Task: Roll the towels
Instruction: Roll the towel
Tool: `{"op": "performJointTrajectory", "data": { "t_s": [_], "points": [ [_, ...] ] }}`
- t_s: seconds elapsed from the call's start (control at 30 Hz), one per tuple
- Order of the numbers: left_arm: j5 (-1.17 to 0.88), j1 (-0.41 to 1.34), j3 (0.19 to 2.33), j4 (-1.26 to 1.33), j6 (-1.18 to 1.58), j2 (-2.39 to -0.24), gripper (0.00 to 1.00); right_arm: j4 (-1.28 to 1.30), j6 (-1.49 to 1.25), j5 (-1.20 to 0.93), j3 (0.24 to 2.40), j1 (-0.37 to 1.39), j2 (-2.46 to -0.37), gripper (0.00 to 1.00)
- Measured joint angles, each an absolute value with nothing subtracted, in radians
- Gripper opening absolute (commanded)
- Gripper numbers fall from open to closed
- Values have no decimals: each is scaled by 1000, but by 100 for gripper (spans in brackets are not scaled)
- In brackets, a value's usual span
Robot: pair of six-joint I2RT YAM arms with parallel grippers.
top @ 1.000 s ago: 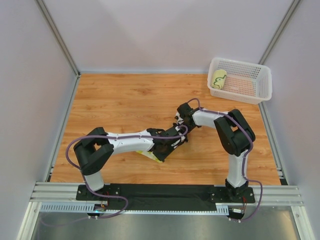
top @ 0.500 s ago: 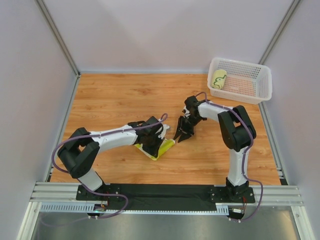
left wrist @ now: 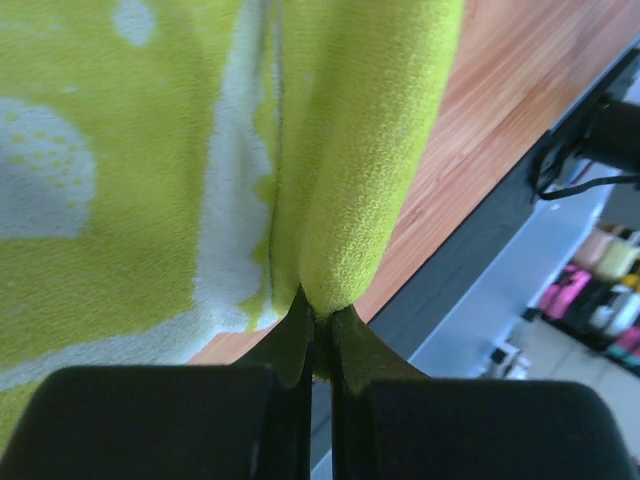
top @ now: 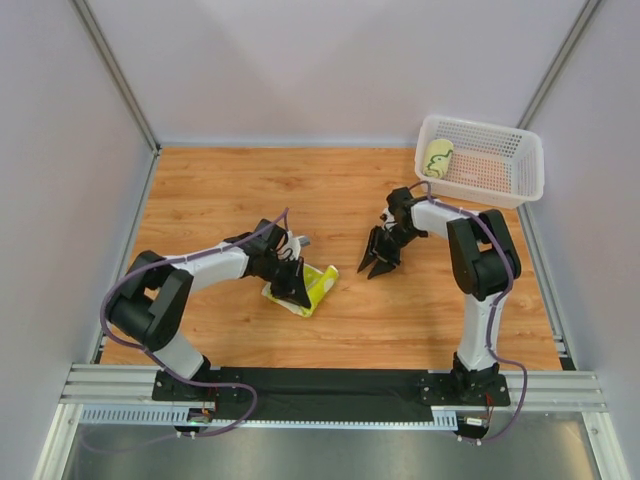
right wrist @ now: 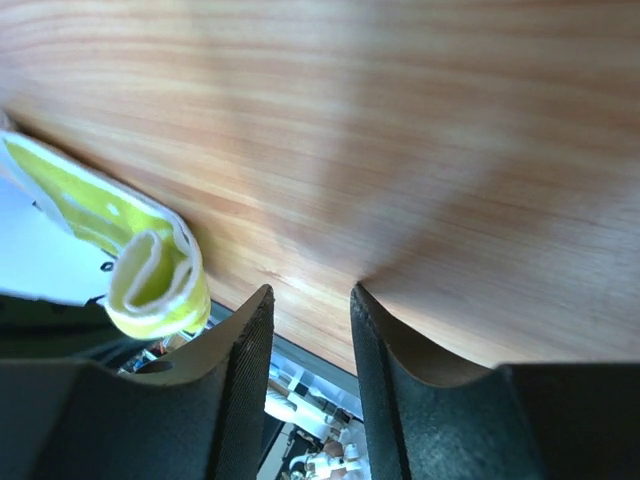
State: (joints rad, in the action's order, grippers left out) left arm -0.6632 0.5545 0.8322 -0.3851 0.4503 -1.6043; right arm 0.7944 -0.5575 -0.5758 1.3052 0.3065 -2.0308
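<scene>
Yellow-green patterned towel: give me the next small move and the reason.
Probably the left hand should carry its pinched fold a little farther over the yellow-green patterned towel, continuing the roll. It is shut on a folded edge, the towel lies only partly rolled on the wooden table, and the right hand hangs open, clear of it.

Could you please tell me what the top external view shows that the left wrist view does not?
Only the top external view shows the white basket holding a rolled towel, and the right gripper open, apart from the green towel. Only the left wrist view shows the left gripper shut on a fold of that towel. Both show the green towel on the wooden table.
</scene>
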Motion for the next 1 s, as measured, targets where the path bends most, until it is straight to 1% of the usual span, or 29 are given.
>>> {"op": "performJointTrajectory", "data": {
  "t_s": [0.1,0.13,0.2,0.3,0.57,1.0],
  "points": [
    [-721,493,800,-353,492,-1624,0,740,-561,-616,1253,308,-2003,47],
    [-730,477,794,-349,502,-1633,0,718,-565,-633,1234,311,-1994,51],
    [-739,463,787,-347,520,-1648,0,672,-581,-672,1202,320,-1982,55],
    [-746,460,787,-346,536,-1661,0,606,-600,-719,1179,352,-1977,59],
    [-789,410,743,-307,599,-1712,0,432,-654,-780,1175,484,-1977,60],
    [-871,356,737,-305,634,-1775,0,334,-681,-820,1177,528,-2026,61]
  ]
}}
